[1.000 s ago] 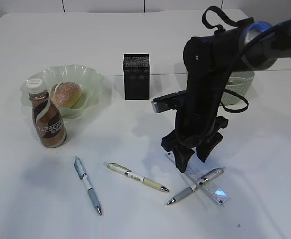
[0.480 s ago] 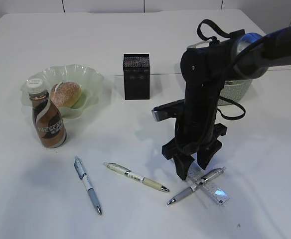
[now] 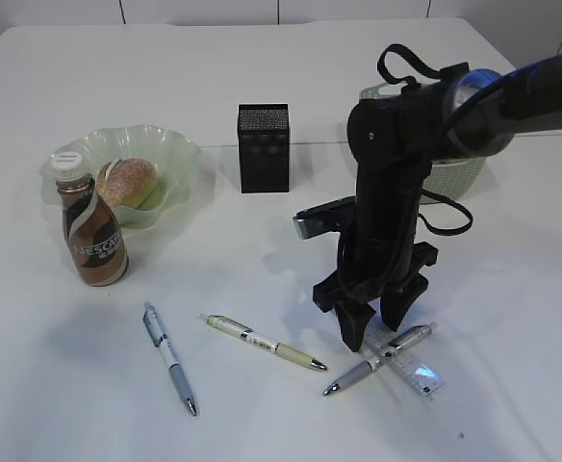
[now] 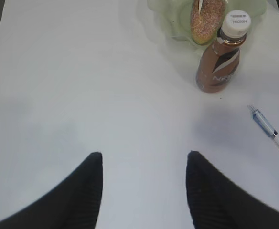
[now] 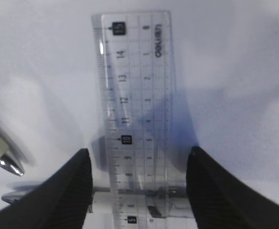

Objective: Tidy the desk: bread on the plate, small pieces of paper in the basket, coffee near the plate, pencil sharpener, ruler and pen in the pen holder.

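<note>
Ruler point(image 5: 138, 119): you see it lying flat in the middle of the right wrist frame, clear plastic, with a grey pen point(image 3: 377, 360) crossing it near the bottom edge. Your right gripper point(image 3: 371, 325) stands over it with its jaws spread wide, one finger either side of the ruler, gripping nothing. Your left gripper point(image 4: 144, 191), low in its own frame, is also parted and empty above bare table point(image 4: 82, 86). Bread point(image 3: 127, 181) sits on the plate point(image 3: 180, 154) at the exterior view's left, the coffee bottle point(image 3: 93, 231) just beside it.

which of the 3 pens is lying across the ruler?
The grey pen, rightmost, crossing the clear ruler under the right end effector. The blue pen and cream pen lie clear.
</note>
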Available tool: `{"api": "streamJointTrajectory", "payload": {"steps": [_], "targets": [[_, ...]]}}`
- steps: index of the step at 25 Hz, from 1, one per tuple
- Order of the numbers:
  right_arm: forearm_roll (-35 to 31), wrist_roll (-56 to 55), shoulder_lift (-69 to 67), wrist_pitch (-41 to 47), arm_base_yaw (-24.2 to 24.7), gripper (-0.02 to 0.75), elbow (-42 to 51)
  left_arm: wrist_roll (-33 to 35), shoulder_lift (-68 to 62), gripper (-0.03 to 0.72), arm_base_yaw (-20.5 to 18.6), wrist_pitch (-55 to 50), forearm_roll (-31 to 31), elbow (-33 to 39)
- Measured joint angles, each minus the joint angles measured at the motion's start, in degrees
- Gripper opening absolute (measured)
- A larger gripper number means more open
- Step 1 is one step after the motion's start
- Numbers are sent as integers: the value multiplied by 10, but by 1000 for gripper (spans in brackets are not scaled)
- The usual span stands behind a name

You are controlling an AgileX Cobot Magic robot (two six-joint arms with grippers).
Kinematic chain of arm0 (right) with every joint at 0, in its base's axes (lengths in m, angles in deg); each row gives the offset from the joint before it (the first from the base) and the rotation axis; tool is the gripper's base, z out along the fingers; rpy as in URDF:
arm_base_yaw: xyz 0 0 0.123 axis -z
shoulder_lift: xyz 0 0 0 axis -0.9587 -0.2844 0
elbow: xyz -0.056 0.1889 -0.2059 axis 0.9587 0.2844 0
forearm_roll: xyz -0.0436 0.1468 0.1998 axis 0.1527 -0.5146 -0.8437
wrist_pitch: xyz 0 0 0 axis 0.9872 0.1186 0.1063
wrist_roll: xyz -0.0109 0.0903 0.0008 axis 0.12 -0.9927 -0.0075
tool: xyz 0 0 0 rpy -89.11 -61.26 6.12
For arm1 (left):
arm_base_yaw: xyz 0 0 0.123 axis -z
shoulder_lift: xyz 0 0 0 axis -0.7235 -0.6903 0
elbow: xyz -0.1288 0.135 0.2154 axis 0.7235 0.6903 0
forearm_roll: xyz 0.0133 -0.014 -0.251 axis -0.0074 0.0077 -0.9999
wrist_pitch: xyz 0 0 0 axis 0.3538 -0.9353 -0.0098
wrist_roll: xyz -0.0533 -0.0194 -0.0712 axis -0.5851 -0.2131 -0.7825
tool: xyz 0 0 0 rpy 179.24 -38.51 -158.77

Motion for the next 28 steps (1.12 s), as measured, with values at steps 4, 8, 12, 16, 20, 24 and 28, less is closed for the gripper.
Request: {"api": "streamJointTrajectory", "payload": {"steps": [4, 8, 12, 16, 20, 24, 28], "targets": [[0, 0, -1, 0, 0, 494, -1, 0, 0, 393, 0, 0, 0, 0], [0, 0, -1, 0, 0, 493, -1, 0, 0, 393, 0, 0, 1, 0], [3, 0, -1, 0, 0, 463, -1, 0, 0, 392, 0, 0, 2, 0], [10, -1, -2, -3, 0, 347, -1, 0, 0, 389, 0, 0, 2, 0], [10, -1, -2, -6, 0, 300, -1, 0, 0, 389, 0, 0, 3, 0], [10, -1, -2, 2, 0, 300, -2, 0, 0, 387, 0, 0, 3, 0], [10, -1, -6, 16, 0, 299, -10, 0, 0, 385, 0, 0, 3, 0]]}}
